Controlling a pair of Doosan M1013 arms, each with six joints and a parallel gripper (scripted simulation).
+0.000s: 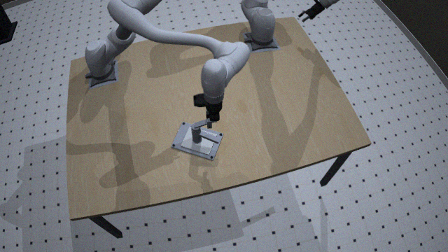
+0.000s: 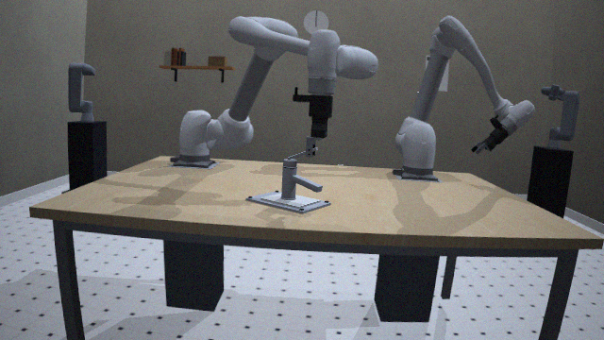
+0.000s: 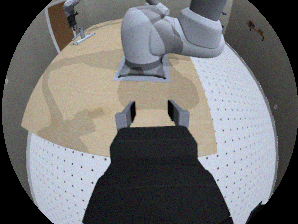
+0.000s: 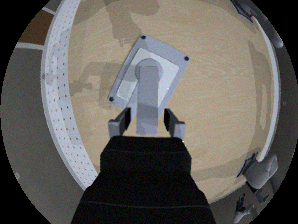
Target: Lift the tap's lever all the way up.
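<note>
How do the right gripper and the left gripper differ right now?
The right gripper is down at the tap, open fingers either side of the lever; the left gripper is away from it, nothing between its fingers. The right gripper points down, while the left gripper slants in the exterior view. Both are open.
</note>
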